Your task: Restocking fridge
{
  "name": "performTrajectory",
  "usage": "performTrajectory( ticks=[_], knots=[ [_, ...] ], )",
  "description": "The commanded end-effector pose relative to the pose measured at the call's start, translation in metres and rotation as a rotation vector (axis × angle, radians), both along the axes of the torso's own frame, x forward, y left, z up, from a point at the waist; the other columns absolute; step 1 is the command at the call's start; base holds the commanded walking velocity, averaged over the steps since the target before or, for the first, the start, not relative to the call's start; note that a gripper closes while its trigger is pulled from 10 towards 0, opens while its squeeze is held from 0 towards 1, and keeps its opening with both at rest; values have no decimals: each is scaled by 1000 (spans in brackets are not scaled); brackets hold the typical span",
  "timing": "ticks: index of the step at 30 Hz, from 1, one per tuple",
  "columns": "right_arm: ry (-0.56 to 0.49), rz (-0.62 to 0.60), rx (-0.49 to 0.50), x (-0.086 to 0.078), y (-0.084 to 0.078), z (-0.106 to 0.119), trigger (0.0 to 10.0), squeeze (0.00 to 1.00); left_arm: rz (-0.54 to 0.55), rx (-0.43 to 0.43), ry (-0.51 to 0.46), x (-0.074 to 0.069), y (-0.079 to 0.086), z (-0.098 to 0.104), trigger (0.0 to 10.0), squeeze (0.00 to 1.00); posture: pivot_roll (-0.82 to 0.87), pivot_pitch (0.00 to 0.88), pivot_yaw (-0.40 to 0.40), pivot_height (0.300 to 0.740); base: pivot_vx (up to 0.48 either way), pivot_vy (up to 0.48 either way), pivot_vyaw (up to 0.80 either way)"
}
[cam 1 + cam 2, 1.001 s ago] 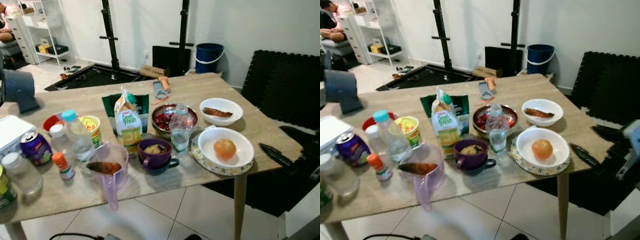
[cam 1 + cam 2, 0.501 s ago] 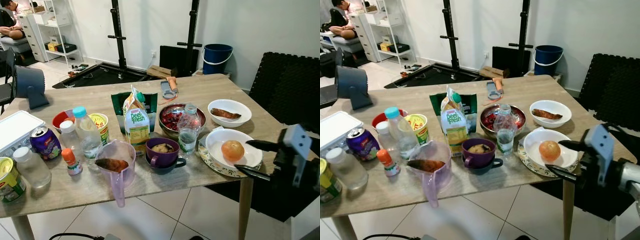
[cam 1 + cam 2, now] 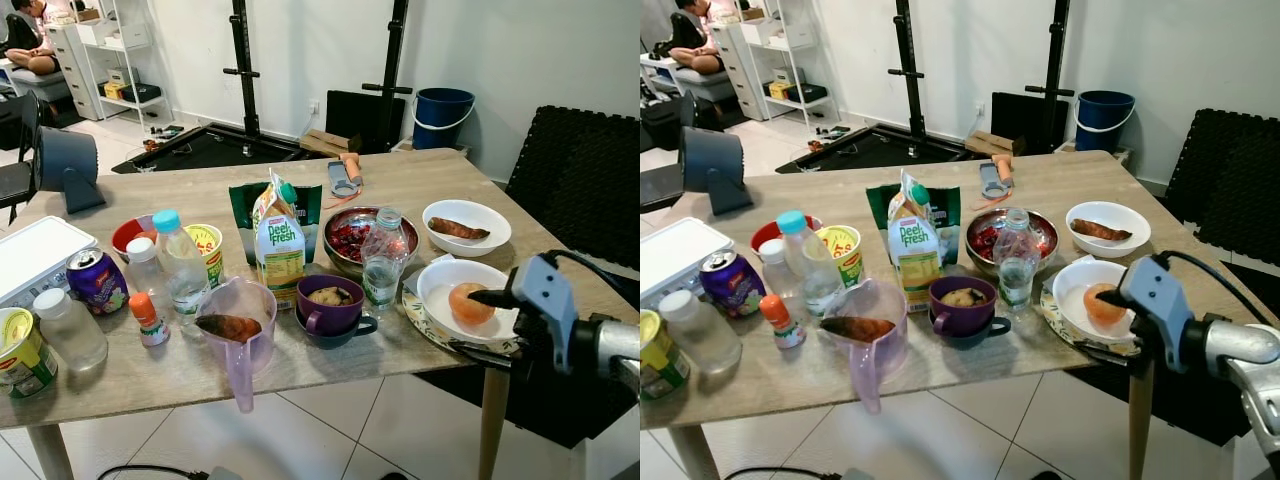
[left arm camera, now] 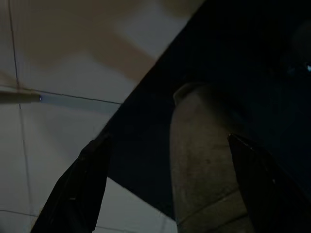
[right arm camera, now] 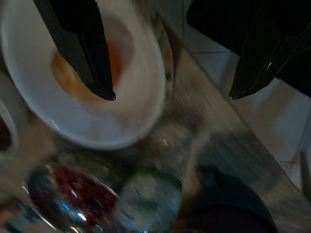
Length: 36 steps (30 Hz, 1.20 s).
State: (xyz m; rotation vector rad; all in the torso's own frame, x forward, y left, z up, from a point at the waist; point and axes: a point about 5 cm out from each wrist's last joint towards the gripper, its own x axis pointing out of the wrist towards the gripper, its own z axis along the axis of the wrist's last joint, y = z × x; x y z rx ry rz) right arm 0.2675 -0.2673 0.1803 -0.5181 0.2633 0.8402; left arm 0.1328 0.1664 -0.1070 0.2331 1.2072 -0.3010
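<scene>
A white bowl (image 3: 440, 276) holding a round orange-red fruit (image 3: 472, 303) sits on a patterned plate at the table's front right corner. My right gripper (image 3: 466, 322) is open at that bowl. Its upper finger reaches over the fruit and its lower finger lies by the plate's near edge. In the right wrist view one finger (image 5: 80, 46) is over the bowl and the other (image 5: 265, 53) is off the table's edge. A milk carton (image 3: 281, 250), a water bottle (image 3: 381, 262) and a purple cup (image 3: 330, 305) stand mid-table. My left gripper (image 4: 168, 138) hangs open above the floor.
A metal bowl of red berries (image 3: 350, 236) and a white bowl with a brown piece of food (image 3: 466, 226) sit behind. A lilac jug (image 3: 238, 330), bottles, a purple can (image 3: 96, 282) and a white box (image 3: 35, 255) crowd the left. A black chair (image 3: 575, 170) stands left of the table.
My right arm rose from low at the right and reached in to the fruit bowl; its upper finger is now over the fruit. The camera shifted slightly.
</scene>
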Motion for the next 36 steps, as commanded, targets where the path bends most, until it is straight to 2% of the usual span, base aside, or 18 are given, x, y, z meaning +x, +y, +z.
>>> performTrajectory(
  ticks=[1,10,16,18,20,22,26,28,29,30,36],
  knots=[
    [51,9,-66,-2,1,-7,10000,0,-14,-4,-2,1,-5,0,10000,0,-155,0,38,740,0,0,0],
    [85,17,-181,-2,1,-16,10000,0,-16,-6,0,1,-5,0,10000,0,-157,0,40,740,0,0,0],
    [48,30,-196,3,6,-14,10000,0,-17,-8,3,0,-6,0,10000,0,-161,0,38,740,0,0,0],
    [31,53,-169,8,15,-12,10000,0,-19,-8,4,0,-7,0,10000,0,-161,0,38,740,0,0,0],
    [29,56,-166,10,17,-12,10000,0,-19,-9,4,0,-7,0,10000,0,-161,0,38,740,0,0,0],
    [25,69,-209,18,23,-15,10000,0,-21,-11,3,0,-8,0,10000,0,-162,0,35,740,0,0,0],
    [29,75,-231,21,25,-16,10000,0,-21,-13,3,1,-9,0,10000,0,-162,0,35,740,0,0,0],
    [43,74,-296,26,24,-20,10000,0,-20,-14,2,1,-9,0,10000,0,-156,0,29,740,0,0,0],
    [43,74,-296,26,24,-20,10000,0,-20,-14,2,1,-9,0,10000,0,-156,0,29,740,0,0,0],
    [52,76,-332,33,25,-21,10000,0,-17,-16,2,1,-10,0,10000,0,-153,0,27,740,0,0,0],
    [65,89,-354,40,27,-20,10000,0,-9,-18,2,1,-11,0,10000,0,-147,0,17,740,0,0,0]
  ],
)
